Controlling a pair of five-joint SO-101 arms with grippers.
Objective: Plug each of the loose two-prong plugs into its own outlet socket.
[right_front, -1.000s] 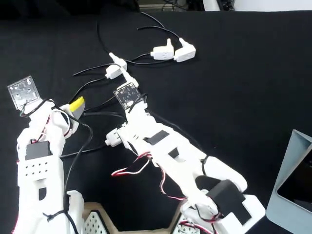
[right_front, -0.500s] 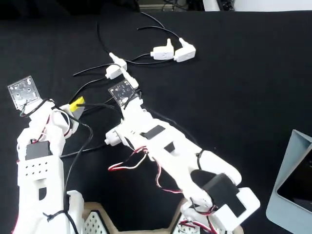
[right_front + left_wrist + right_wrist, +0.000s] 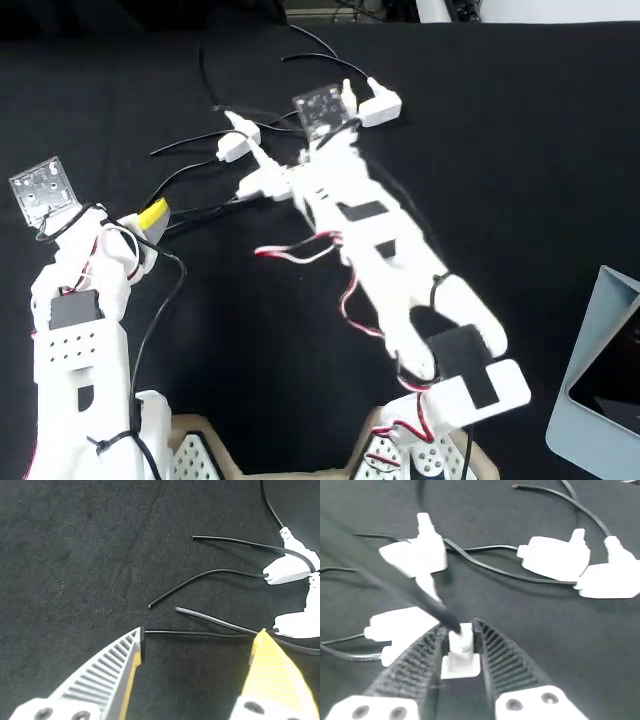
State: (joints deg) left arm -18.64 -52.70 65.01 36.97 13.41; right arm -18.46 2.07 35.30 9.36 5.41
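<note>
Nestling inside right tool [image 3: 460,629] — plug [image 3: 460,664]

A table draped in matte black cloth [image 3: 520,150] carries small white plastic plug bodies on thin black cords [image 3: 180,175]. One pair [image 3: 378,105] lies touching at the far side. A second pair [image 3: 232,148] lies close together nearer the middle, with the cords trailing loosely. A pale grey-blue angled panel [image 3: 590,370] stands at the edge on the right arm's side.

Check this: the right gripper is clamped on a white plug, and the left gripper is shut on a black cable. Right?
Not quite. The left wrist view shows the left gripper open, gripping nothing; the black cable just lies on the table. The right gripper is indeed clamped on a white plug.
</note>
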